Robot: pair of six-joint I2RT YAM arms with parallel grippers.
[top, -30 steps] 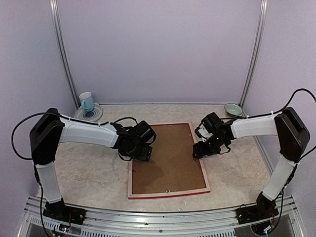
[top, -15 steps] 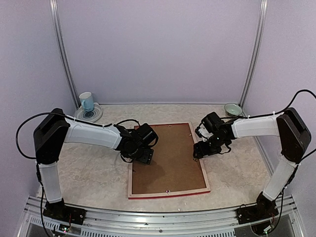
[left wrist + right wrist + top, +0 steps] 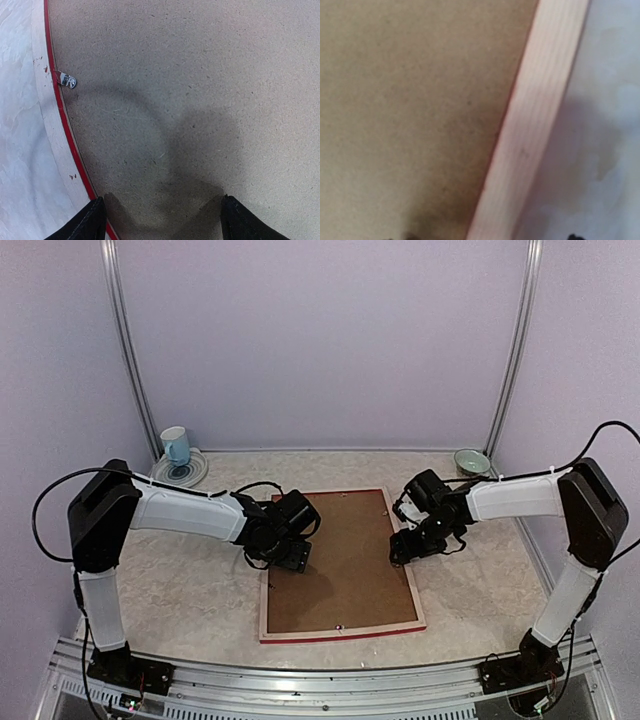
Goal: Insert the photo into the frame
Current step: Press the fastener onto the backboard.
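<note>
The frame (image 3: 340,631) lies face down in the middle of the table, pale wood back up with a thin red edge. A plain brown backing board (image 3: 340,560) fills it. The photo is hidden. My left gripper (image 3: 290,558) is open low over the board at the frame's left rail (image 3: 50,145); its fingertips (image 3: 95,220) are spread wide with nothing between them. A small metal clip (image 3: 67,80) sits on that rail. My right gripper (image 3: 400,548) is open, very close over the frame's right rail (image 3: 540,115), which runs between its barely visible tips.
A blue-and-white cup (image 3: 175,445) stands on a plate (image 3: 188,473) at the back left. A small green bowl (image 3: 472,460) sits at the back right. Metal posts and purple walls enclose the table.
My left gripper has shifted a little to the right over the board. My right gripper has edged slightly left and down along the right rail.
</note>
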